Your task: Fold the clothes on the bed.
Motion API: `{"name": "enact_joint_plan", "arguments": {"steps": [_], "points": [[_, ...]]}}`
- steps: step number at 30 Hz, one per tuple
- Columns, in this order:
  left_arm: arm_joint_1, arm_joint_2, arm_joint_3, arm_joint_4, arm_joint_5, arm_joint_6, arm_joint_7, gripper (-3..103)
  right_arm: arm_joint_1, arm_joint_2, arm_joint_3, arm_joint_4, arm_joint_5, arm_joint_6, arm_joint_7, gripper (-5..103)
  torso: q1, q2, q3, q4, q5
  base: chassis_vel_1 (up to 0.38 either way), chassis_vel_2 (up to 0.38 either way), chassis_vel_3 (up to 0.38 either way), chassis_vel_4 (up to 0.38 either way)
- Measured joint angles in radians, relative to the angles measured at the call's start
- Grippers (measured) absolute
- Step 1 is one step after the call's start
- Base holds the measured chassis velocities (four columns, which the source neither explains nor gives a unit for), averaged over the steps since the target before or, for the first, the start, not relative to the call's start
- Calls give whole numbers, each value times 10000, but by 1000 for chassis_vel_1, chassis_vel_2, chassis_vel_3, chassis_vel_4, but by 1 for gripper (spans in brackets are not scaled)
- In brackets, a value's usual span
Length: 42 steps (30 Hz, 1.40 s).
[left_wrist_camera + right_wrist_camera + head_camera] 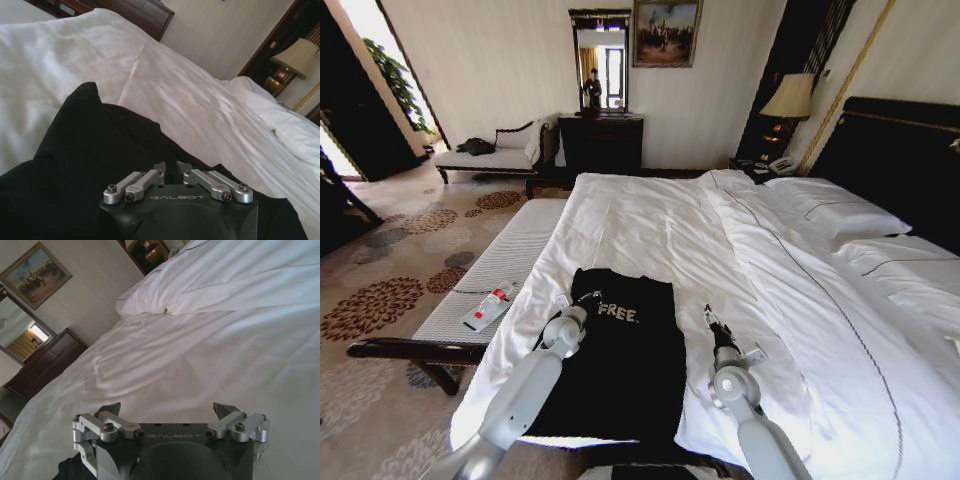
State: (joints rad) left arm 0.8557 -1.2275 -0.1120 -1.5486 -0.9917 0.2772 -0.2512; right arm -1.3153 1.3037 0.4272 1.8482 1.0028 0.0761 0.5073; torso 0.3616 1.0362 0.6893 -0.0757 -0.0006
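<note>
Where spread out at the bed's [650, 215] near edge, black T-shirt [620, 365] is flanked: left hand [171, 171] narrowed, right hand [167, 411] wide.

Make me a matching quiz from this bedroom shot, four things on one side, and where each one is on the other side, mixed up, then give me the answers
Things:
1. T-shirt
2. bottle
3. lamp
4. left tool

Places:
A. on the bench beside the bed
B. at the T-shirt's edge, near the lettering
C. spread on the near end of the bed
D. beside the headboard, by the far wall

Pairs: 1-C, 2-A, 3-D, 4-B
</note>
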Motion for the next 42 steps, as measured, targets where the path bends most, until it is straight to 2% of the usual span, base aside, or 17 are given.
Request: {"name": "enact_joint_plan", "arguments": {"steps": [1, 4, 6, 7, 10, 12, 14, 15, 17, 18, 19, 21, 22, 24, 28, 32, 42], "points": [[78, -53, -182, -135, -12, 22, -17, 17, 5, -4, 2, -5, 0, 1, 0, 100, -1, 0, 0, 1, 0, 0, 0, 0, 0], [241, -162, -667, -428, -124, 59, -88, 28, 41, -29, -2, -47, 0, 6, -7, 100, 0, 0, 0, -1, -1, 0, 0, 0, 0], [472, -237, -1319, -794, -265, 64, -140, 39, 189, -113, -40, -175, 7, 16, -58, 100, 0, 0, 0, -3, 1, 0, 0, 0, 0], [472, -237, -1319, -794, -265, 64, -140, 39, 189, -113, -40, -175, 7, 16, -58, 100, 0, 0, 0, -3, 1, 0, 0, 0, 0], [914, -337, -2651, -1161, -309, -36, -437, 56, 883, -562, -356, -745, 424, 7, -523, 100, -1, 1, -1, 1, 0, 0, 0, 0, 0], [1025, -301, -2992, -1119, -221, -71, -614, 56, 1152, -752, -524, -971, 656, -53, -704, 100, -1, 0, 0, 2, 0, 0, 0, 0, 0], [1158, -81, -3632, -848, -158, -128, -909, 67, 1800, -1167, -865, -1538, 1112, -281, -1195, 100, 0, 0, 1, 14, -1, 0, 0, 0, 0], [1158, -81, -3632, -848, -158, -128, -909, 67, 1800, -1167, -865, -1538, 1112, -281, -1195, 100, 0, 0, 1, 14, -1, 0, 0, 0, 0], [923, 93, -3711, -521, -267, -131, -966, 78, 1946, -1391, -785, -1896, 1237, -424, -1530, 100, 0, 0, 2, 12, 0, 0, 0, 0, 0], [848, 149, -3715, -460, -306, -131, -967, 84, 2030, -1461, -760, -2075, 1274, -432, -1664, 100, 0, 1, 2, -9, -3, 0, 0, 0, 0], [810, 255, -3749, -436, -379, -116, -966, 89, 2288, -1543, -848, -2438, 1358, -432, -1981, 100, 0, 1, 1, -17, -5, 0, 0, 0, 0], [841, 335, -3799, -459, -406, -99, -977, 93, 2500, -1581, -977, -2724, 1411, -429, -2221, 100, 0, 1, 1, -16, -3, 0, 0, 0, 0], [907, 415, -3858, -532, -412, -79, -995, 97, 2807, -1612, -1205, -3145, 1479, -417, -2543, 100, 0, 0, 1, -2, 1, 0, 0, 0, 0], [969, 459, -3906, -597, -413, -58, -1017, 97, 3011, -1616, -1382, -3405, 1559, -398, -2806, 100, 0, 0, 2, 5, 3, 0, 0, 0, 0], [1138, 577, -4211, -727, -404, 19, -1149, 100, 3581, -1490, -2033, -4037, 1943, -279, -4120, 100, 0, 0, 2, 5, -3, 0, 0, 0, 0], [1239, 725, -4525, -785, -513, 46, -1224, 100, 3919, -1197, -2513, -4352, 1739, -33, -4705, 100, -1, 0, 0, 2, 0, 0, 0, 0, 0], [1614, 977, -5044, -1334, -796, 162, -1376, 100, 4826, -758, -3153, -5626, 798, 164, -4711, 100, -1, 0, 1, 1, -1, 0, 0, 0, 0]]}}
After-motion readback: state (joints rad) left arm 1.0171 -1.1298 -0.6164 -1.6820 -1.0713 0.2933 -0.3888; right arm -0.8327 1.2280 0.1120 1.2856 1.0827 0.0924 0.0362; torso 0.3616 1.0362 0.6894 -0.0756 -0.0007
